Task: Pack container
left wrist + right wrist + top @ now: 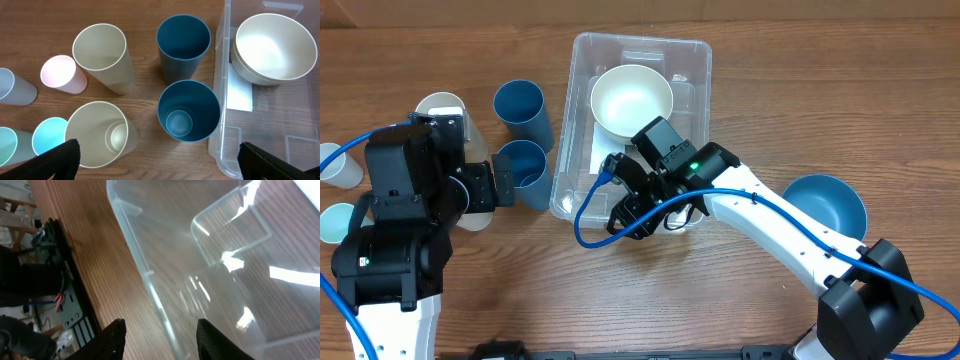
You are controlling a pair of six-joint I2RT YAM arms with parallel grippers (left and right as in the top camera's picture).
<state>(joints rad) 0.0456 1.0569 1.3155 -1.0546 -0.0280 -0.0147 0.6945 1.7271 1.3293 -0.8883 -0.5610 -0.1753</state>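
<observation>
The clear rectangular container (698,60) stands at the table's middle, with a cream bowl (631,100) inside at its far end. My right gripper (632,212) is open at the container's near end. In the right wrist view its fingers (162,345) straddle the container's rim (142,265), one inside and one outside, holding nothing. My left gripper (498,186) is open and empty, left of the container next to a blue cup (525,170). In the left wrist view its fingers (160,160) spread wide below that blue cup (188,110), which is empty. The container's rim (222,75) and the bowl (272,47) show at right.
A second blue cup (183,42), two cream cups (102,57) (97,132), a pink cup (62,74) and pale blue cups (47,137) stand left of the container. A blue bowl (825,205) sits at the right. A blue cable loops over the right arm.
</observation>
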